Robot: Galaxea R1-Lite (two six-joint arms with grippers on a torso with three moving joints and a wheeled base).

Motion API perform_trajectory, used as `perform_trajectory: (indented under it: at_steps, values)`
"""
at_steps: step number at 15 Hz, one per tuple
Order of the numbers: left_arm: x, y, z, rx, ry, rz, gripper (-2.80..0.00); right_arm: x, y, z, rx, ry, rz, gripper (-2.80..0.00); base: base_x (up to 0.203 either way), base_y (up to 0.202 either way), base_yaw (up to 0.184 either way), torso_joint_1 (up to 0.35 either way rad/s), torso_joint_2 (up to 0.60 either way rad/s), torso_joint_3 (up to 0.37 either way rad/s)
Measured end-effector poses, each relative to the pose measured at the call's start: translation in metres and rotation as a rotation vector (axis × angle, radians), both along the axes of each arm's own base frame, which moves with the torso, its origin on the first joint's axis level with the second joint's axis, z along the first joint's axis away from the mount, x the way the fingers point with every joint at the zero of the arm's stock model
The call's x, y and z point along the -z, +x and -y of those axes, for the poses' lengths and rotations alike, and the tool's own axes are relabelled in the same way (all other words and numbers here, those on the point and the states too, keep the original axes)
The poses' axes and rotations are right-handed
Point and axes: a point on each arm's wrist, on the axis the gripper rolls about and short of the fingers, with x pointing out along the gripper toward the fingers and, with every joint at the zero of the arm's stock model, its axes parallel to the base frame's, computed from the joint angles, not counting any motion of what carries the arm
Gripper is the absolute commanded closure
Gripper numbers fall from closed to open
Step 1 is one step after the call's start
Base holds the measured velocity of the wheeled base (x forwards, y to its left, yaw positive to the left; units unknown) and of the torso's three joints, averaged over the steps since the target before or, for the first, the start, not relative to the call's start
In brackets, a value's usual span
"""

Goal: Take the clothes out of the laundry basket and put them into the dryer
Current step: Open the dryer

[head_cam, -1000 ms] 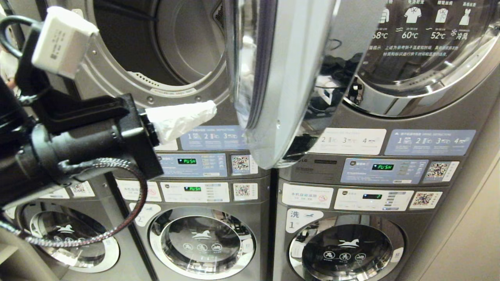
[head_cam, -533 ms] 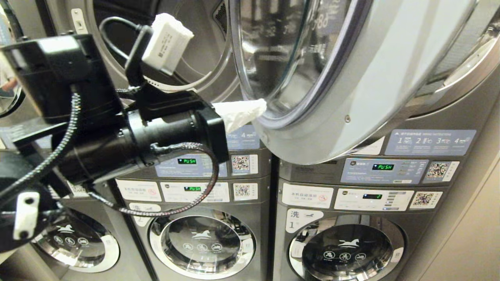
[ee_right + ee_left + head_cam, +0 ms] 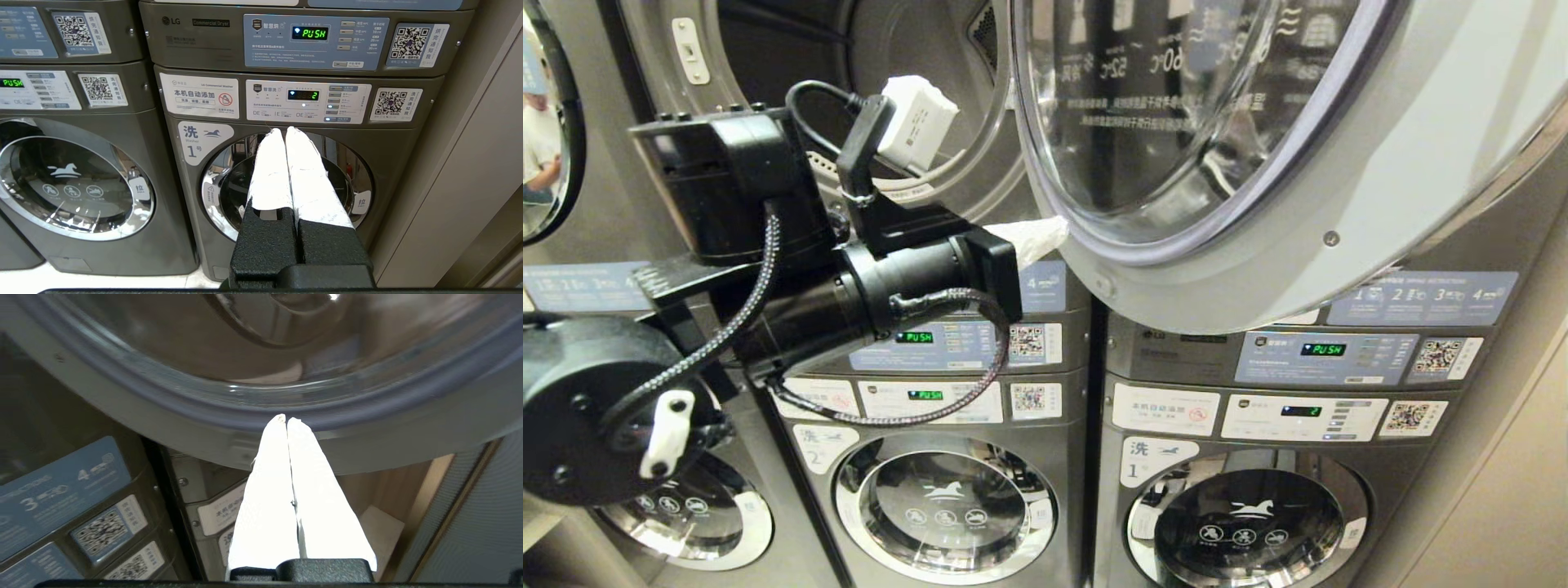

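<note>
- Laundromat wall of stacked grey machines, washers (image 3: 943,506) below, dryers above, green displays lit.
- Dryer door (image 3: 1258,163) swung wide across the neighbouring unit, leaving the drum opening (image 3: 849,98) clear, presumably for loading.
- Left gripper (image 3: 1045,233) raised at the door's lower rim (image 3: 229,416), white-wrapped fingers (image 3: 265,498) pressed together with nothing between, tips at or just short of the rim; probably pushing the door wide rather than gripping.
- Right gripper (image 3: 286,132) parked low, aimed at the lower right washer (image 3: 286,183), fingers likewise together and empty.
- No clothes and no laundry basket visible anywhere; loading evidently not yet begun.
</note>
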Motion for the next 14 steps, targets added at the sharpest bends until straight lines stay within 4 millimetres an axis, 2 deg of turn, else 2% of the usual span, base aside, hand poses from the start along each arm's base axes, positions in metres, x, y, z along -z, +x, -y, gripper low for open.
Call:
perform_trajectory:
  at_steps: [2, 4, 7, 10, 14]
  values:
    - [0.004, 0.012, -0.008, -0.078, 0.001, -0.011, 0.0, 0.0, 0.0, 0.0, -0.003, -0.006, 0.0, 0.0, 0.0, 0.0, 0.0, 0.0, 0.0, 0.0]
    - [0.017, 0.025, -0.025, -0.205, 0.02, -0.05, 0.0, 0.0, 0.0, 0.0, -0.003, -0.006, -0.001, 0.0, 0.0, 0.0, 0.0, 0.0, 0.0, 0.0]
    - [0.062, 0.027, -0.065, -0.377, 0.098, -0.198, 0.0, 0.0, 0.0, 0.0, 0.0, 0.004, 0.0, 0.0, 0.0, 0.0, 0.0, 0.0, 0.0, 0.0]
    - [0.113, -0.004, -0.112, -0.524, 0.186, -0.365, 0.0, 0.0, 0.0, 0.0, 0.0, 0.006, 0.0, 0.0, 0.0, 0.0, 0.0, 0.0, 0.0, 0.0]
    - [0.164, -0.072, -0.154, -0.756, 0.248, -0.54, 0.0, 0.0, 0.0, 0.0, -0.005, -0.007, -0.004, 0.0, 0.0, 0.0, 0.0, 0.0, 0.0, 0.0]
